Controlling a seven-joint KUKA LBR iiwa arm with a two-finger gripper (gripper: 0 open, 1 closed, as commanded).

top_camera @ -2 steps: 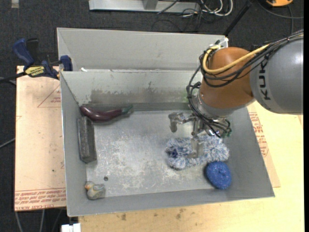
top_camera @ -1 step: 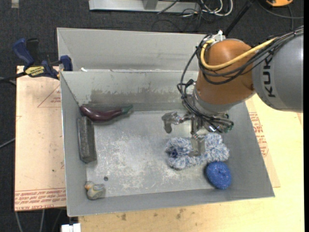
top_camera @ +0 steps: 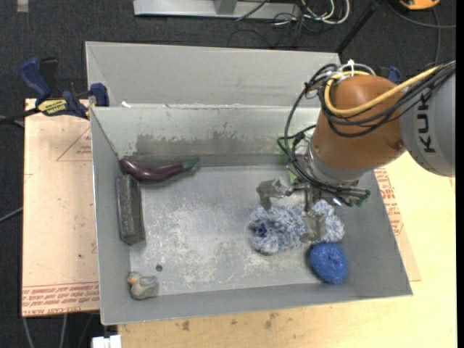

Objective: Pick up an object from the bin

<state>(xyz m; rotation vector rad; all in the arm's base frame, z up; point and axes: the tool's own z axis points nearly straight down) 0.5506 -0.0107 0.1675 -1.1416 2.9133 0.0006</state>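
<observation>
My gripper [top_camera: 291, 209] hangs low in the right half of the bin, under the arm's orange cover. Its two fingers stand apart, one finger [top_camera: 269, 192] at the left and the other down on a fluffy blue-and-white cloth bundle [top_camera: 279, 229]. The gripper is open, right above the bundle's back part, and nothing is lifted between its fingers. A round blue ball [top_camera: 329, 262] lies just to the front right of the bundle, touching or nearly touching it.
A purple toy eggplant [top_camera: 155, 170] lies along the back wall at the left. A long grey block [top_camera: 130, 209] rests by the left wall. A small grey-tan lump [top_camera: 143, 285] sits in the front left corner. The arm hides the back right corner.
</observation>
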